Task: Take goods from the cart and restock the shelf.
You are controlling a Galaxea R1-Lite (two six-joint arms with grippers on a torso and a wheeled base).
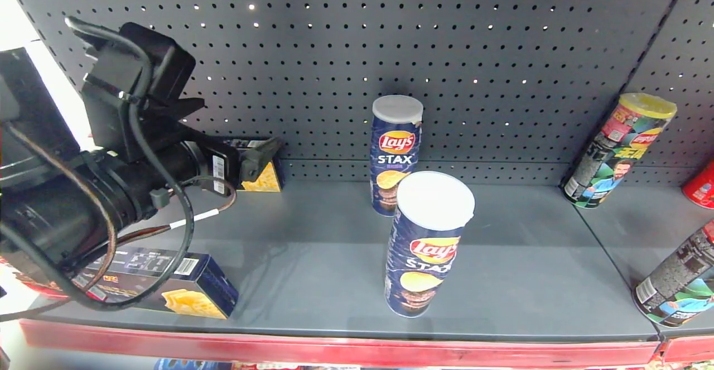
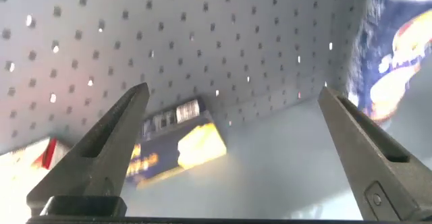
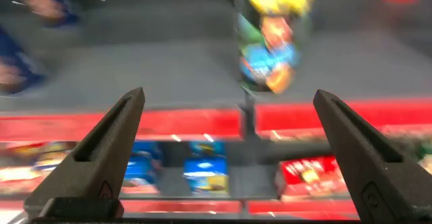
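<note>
Jaws, left: spread wide, empty; back box (image 2: 182, 143) lies on the shelf (image 1: 312, 258) just beyond them, apparently placed, with front box (image 1: 184, 294) nearer the shelf edge than they are. Jaws, right: spread wide, empty, short of the red lip (image 3: 169, 124). Restocking judged partway; remaining goods cannot be told.

You are in a shop: a grey metal shelf (image 1: 312, 280) with a red front strip (image 1: 334, 351) and a dark perforated back panel (image 1: 334, 52) behind it carries tall blue crisp tubes with white plastic lids (image 1: 427, 247) and dark blue cardboard boxes (image 1: 192, 289), with coloured packets (image 3: 202, 173) racked below that shelf
</note>
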